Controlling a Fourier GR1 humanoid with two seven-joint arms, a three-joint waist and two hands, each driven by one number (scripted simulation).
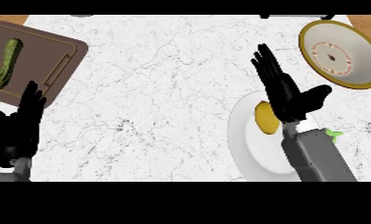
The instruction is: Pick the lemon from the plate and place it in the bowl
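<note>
We saw the right hand [284, 89] with its fingers straight and close together, the thumb pointing to three o'clock, and it held nothing. It hung over the upper edge of the white plate [250, 152]. The lemon [265, 118] lay on this plate, just at seven o'clock of the palm and partly hidden behind the wrist. The bowl [353, 31], with a yellow rim, stood at two o'clock from the hand, well apart. The left hand [22, 127] rested at nine o'clock of the view, fingers up and relaxed. Above it lay a brown cutting board [62, 56] with a green cucumber [9, 61] on it.
</note>
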